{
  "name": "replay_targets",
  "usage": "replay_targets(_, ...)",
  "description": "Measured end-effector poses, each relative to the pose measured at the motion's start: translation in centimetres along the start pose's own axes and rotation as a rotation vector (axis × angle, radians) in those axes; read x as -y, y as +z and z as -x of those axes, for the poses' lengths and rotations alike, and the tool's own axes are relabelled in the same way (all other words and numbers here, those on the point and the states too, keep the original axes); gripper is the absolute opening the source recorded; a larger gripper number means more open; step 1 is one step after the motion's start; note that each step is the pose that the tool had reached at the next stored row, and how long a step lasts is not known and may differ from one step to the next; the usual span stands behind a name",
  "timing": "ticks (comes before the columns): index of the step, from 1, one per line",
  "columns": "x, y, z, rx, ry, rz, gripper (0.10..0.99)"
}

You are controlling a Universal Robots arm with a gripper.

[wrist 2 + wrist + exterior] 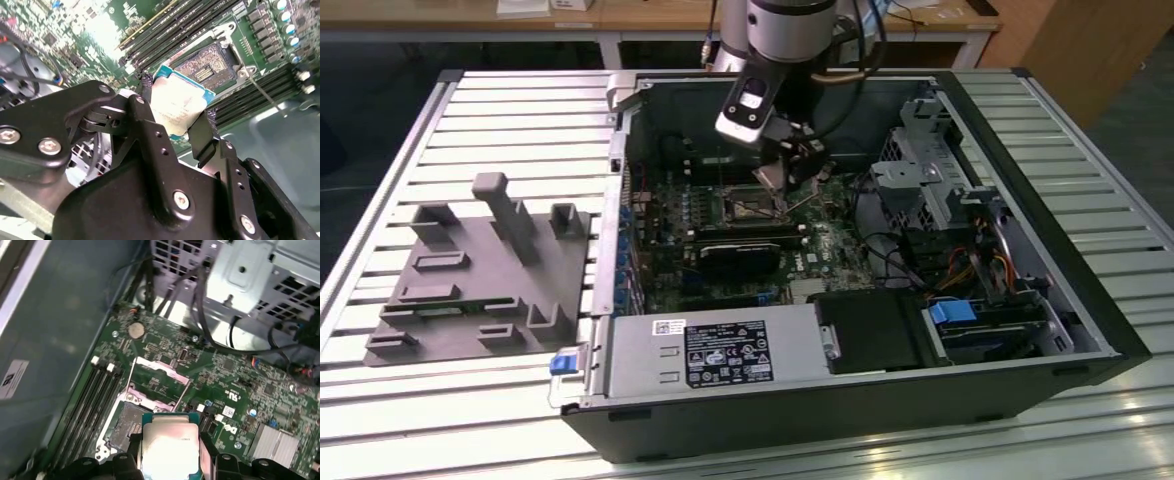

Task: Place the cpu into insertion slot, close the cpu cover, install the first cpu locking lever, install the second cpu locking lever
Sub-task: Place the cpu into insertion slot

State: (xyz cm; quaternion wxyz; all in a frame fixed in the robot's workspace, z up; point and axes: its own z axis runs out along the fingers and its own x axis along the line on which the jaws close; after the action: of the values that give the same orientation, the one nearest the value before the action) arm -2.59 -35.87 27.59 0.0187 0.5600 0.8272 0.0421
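My gripper (176, 111) is shut on the cpu (175, 102), a flat square chip with a dull silvery top and a teal edge, gripped on two opposite sides by the black fingers (206, 131). In the first wrist view the cpu (170, 447) hangs tilted just above and beside the insertion slot (127, 425), whose dark centre lies bare. The cpu cover (161, 365) is swung open beyond the slot, with thin lever wires raised along its sides. In the exterior view the gripper (781, 168) is inside the open computer case, over the insertion slot (744, 205).
Long black memory slots (180, 25) flank the socket. A black block (740, 250) lies on the board below it. The drive cage (921, 180) with cables stands at the exterior view's right, the power supply box (707, 355) in front, and a grey fixture (480, 270) outside the case.
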Motion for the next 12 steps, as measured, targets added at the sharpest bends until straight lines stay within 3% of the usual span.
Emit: replay_targets(12,0.04,0.44,0.01,0.0191,0.208,0.003,0.537)
